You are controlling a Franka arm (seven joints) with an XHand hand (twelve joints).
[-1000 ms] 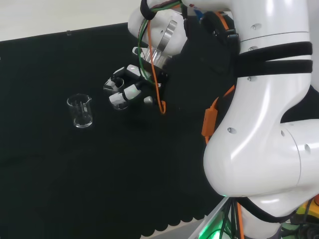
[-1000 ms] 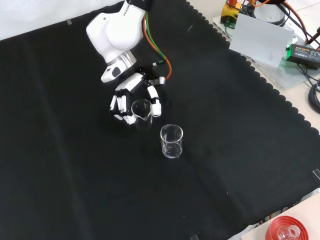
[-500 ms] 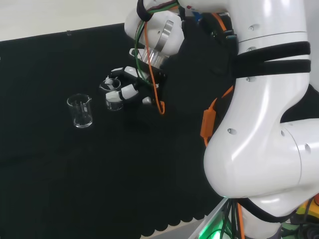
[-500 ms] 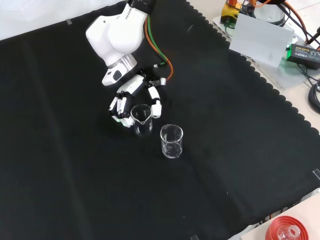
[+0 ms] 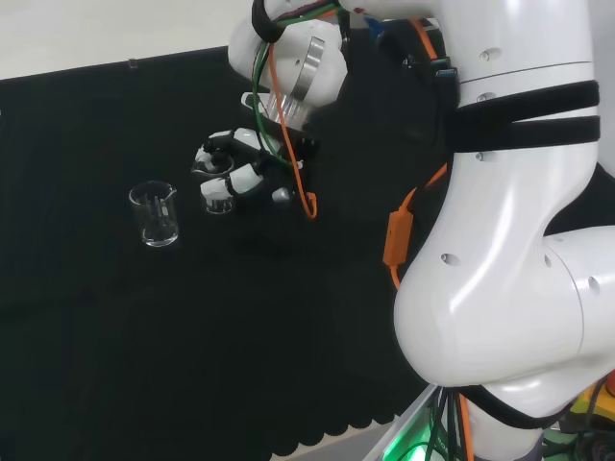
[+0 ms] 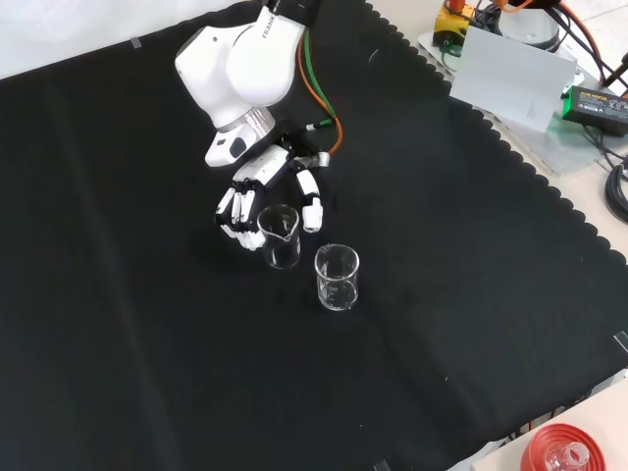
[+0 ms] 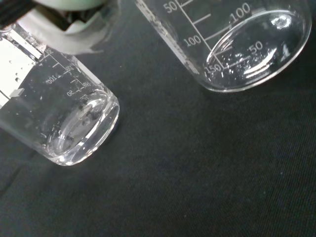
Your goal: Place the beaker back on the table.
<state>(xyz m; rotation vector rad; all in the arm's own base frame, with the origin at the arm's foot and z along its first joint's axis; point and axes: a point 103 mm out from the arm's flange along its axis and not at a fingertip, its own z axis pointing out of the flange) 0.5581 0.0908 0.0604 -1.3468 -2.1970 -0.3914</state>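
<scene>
In the front view, a second beaker (image 6: 337,278) is seen standing free at centre frame. Just up-left of it, the upright beaker (image 6: 280,235) stands on the black cloth (image 6: 147,343), the hand's fingers opening round it.

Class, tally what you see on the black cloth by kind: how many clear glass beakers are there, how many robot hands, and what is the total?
Clear glass beakers: 2 (one between the hand's opening fingers, one standing alone)
Robot hands: 1
Total: 3
</scene>
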